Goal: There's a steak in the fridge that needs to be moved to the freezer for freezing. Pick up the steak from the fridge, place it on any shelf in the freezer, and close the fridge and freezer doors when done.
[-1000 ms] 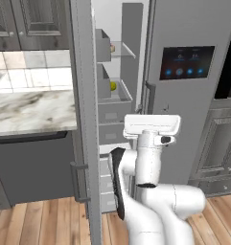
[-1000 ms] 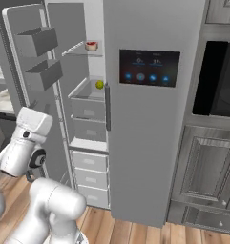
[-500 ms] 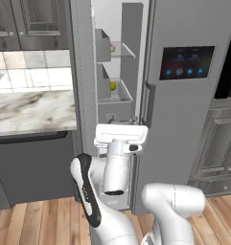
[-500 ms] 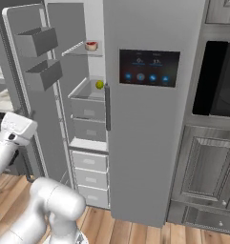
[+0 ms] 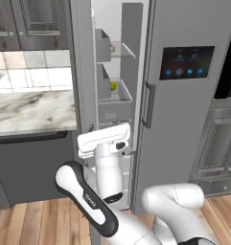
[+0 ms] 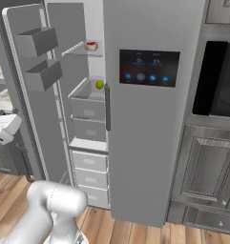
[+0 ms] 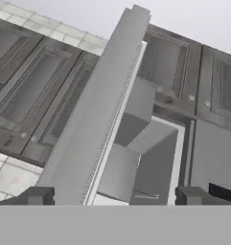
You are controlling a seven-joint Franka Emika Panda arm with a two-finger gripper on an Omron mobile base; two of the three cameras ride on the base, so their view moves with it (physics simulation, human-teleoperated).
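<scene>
Left base view looked from behind the arm on its left, forward and slightly down, at the open fridge compartment (image 5: 114,81) seen edge-on past the open door (image 5: 82,72), with the marble counter (image 5: 30,110) at left.

Right base view looked from behind on the right, more squarely at the closed door with the display panel (image 6: 149,66); the open door's inner bins (image 6: 37,40) faced this camera.

Both base views shared the shelves, the yellow fruit (image 6: 99,84) and the display panel.

Hand view was close, tilted upward and rolled, looking along the open door's edge (image 7: 95,119) toward the upper cabinets (image 7: 30,81) and ceiling.
</scene>
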